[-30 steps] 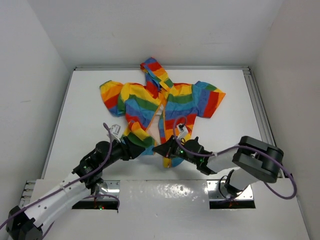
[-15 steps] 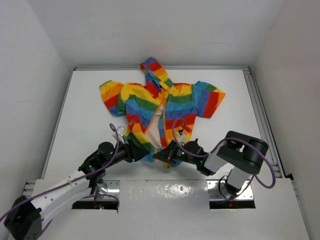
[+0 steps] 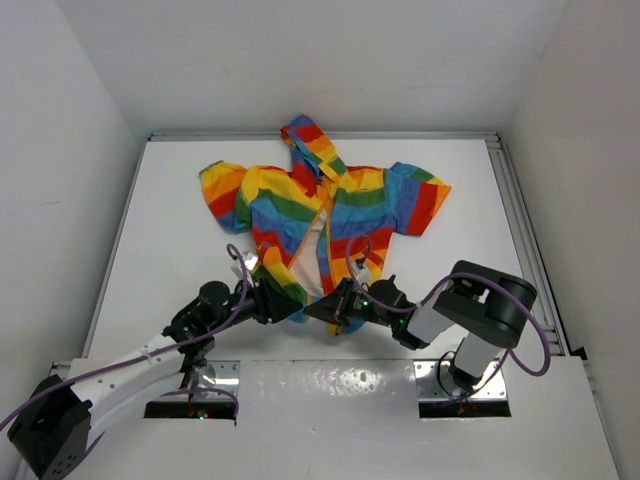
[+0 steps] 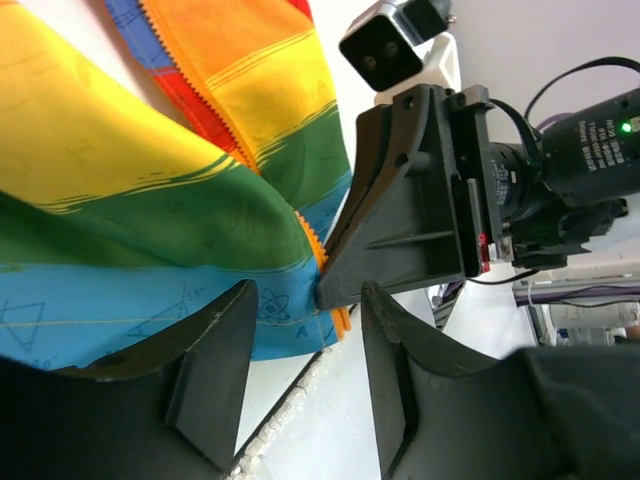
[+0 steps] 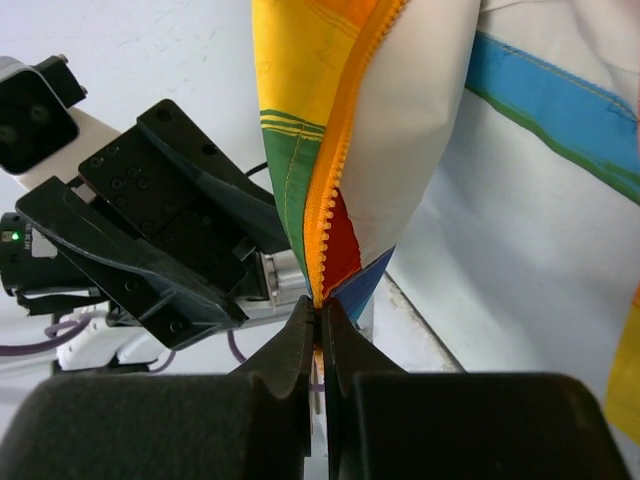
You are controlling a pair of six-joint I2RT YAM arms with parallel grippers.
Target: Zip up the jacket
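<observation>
1. Two fingertips of the right gripper are pressed together with almost no gap. The lowest end of the orange zipper trim is pinched between them.
2. Above that pinch, the trim is seen running up one front edge of the jacket. The pale lining is shown on one side of it, and yellow and green stripes on the other.
3. The left gripper is held with its fingers moderately apart. The blue bottom corner of the other front panel is seen in the gap between them, but it is not clamped.
4. The two grippers are set almost tip to tip at the jacket's lower hem. In the left wrist view, the right gripper's black finger is seen just beside that hem corner.
5. The jacket is spread front-up on the white table, in the middle and toward the far edge. Its hood is pointed at the far wall, and a short sleeve is laid out to each side.
6. The front is unzipped: the two panels are parted in a narrow V, and pale lining is exposed between them.
</observation>
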